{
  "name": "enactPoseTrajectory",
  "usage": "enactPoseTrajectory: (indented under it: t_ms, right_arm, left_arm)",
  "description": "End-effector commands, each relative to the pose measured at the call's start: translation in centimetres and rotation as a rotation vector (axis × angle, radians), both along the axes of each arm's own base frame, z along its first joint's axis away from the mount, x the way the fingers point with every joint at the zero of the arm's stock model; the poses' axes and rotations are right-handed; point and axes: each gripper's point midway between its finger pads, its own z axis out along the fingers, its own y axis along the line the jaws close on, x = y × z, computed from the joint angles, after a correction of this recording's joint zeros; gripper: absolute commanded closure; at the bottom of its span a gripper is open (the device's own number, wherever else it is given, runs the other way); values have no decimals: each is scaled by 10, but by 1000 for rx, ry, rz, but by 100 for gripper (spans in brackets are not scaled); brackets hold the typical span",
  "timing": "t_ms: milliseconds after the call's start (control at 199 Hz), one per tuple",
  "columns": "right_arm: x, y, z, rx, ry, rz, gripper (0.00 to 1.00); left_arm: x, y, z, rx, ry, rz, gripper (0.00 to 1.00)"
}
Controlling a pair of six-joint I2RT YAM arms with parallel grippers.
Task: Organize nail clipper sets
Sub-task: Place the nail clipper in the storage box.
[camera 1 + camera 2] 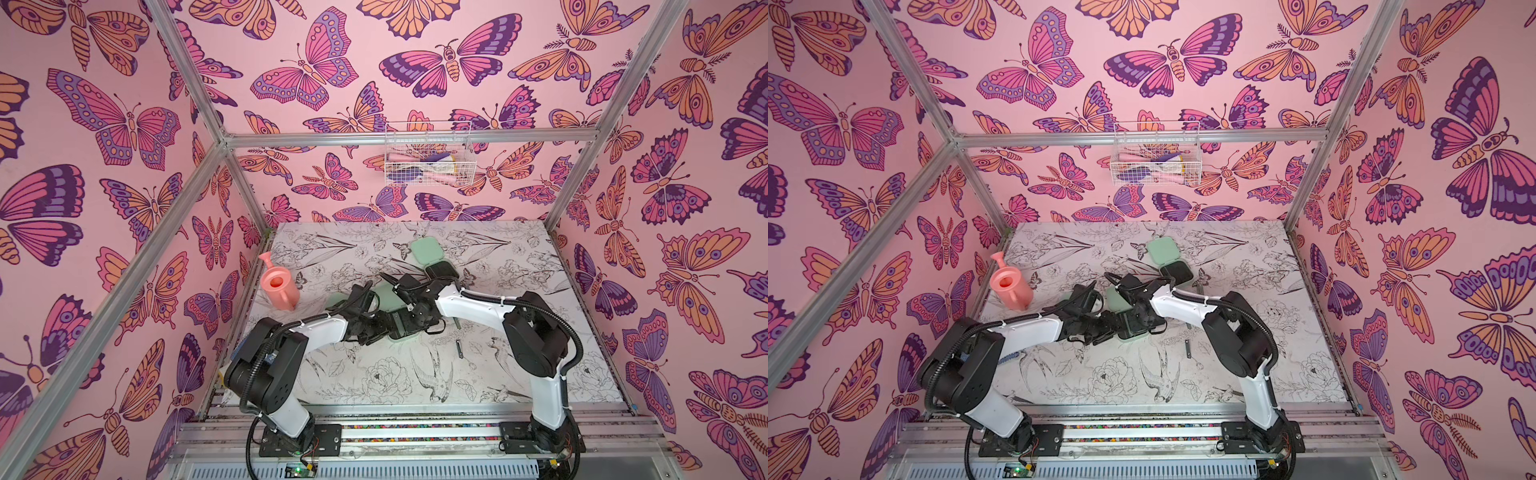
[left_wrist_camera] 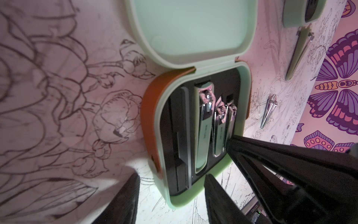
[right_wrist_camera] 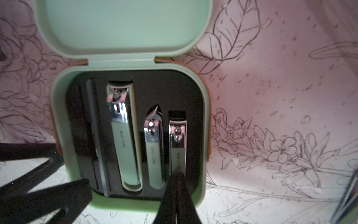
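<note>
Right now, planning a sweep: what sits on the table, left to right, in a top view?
Pink watering can → central open mint case → loose metal tool. The far open case sits beyond the central one, so it is left out.

mint-green case (image 3: 124, 29), pink watering can (image 1: 279, 286)

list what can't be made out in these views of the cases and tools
- open case: in both top views the arms cover most of its base, so its tools are hidden there.
- second case: left wrist view, cut off by the picture's edge; contents unseen.
- metal tool: right wrist view, blurred and cut by the edge.
- wire basket: in both top views its contents are too small to name.
</note>
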Motion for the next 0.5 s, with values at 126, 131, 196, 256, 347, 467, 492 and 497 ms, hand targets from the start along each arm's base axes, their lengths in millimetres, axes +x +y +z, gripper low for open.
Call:
enactPoseTrajectory:
  t_ms: [126,131,196,256,347,467,492,497]
  right_arm:
    - [-16,-12,-56,-84,80,-21,94]
    - [-16,-12,-56,-84,80,-22,94]
    - [-16,-14,-57,-92,81,-23,94]
    - [-16,-16,-59,-100,80,-24,94]
    - [-17,-17,-61,-108,81,-26,94]
    - [-17,-19,-60,-111,78,-27,94]
    - [-16,-19,-59,-112,75,-27,94]
    - [-16,-19,-58,-111,74,-26,94]
  left_arm:
    - [-14,13,-16,47,56,9,44]
    - [-14,12,-16,47,56,8,44]
    - [-14,12,-16,47,58,9,44]
    - [-14,12,-16,46,55,8,44]
    - [-15,13,-17,48,59,10,44]
    - [-15,13,-16,47,57,9,44]
    - [-15,13,-15,46,57,10,44]
    - [-15,13,-15,45,57,10,44]
